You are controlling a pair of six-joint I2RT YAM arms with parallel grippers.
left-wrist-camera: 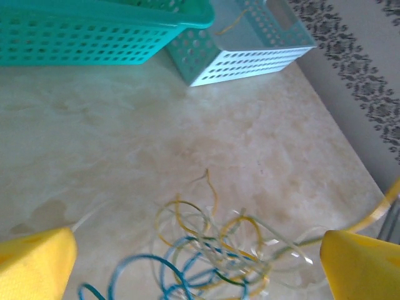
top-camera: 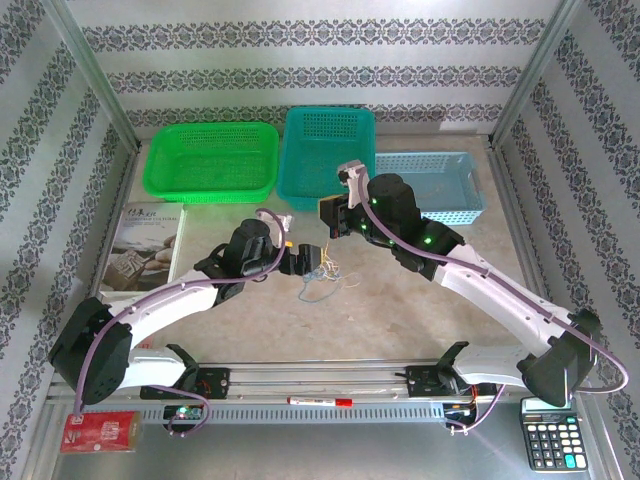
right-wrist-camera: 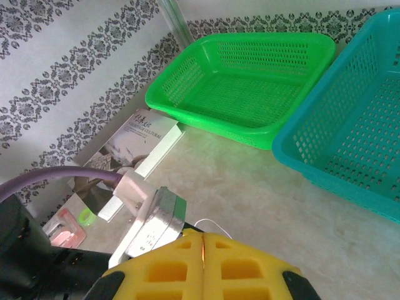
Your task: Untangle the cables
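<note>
The left jaws hang released and spread wide. The cables (left-wrist-camera: 209,256), a curly tangle of blue, yellow and whitish wire, lie on the tabletop (left-wrist-camera: 125,156) between them. The right jaws are clenched tight together, apart from that tangle, with the teal basket (right-wrist-camera: 350,125) ahead.

The cables (top-camera: 322,274) lie on the table (top-camera: 400,310), before the baskets (top-camera: 330,111).

Nothing here can be read for certain. The book (top-camera: 140,250) just in front of the green basket (top-camera: 212,192) has dark print on its cover, too small to make out. The calculator (top-camera: 553,440), far from that basket at the near right, has keys too small to read.
</note>
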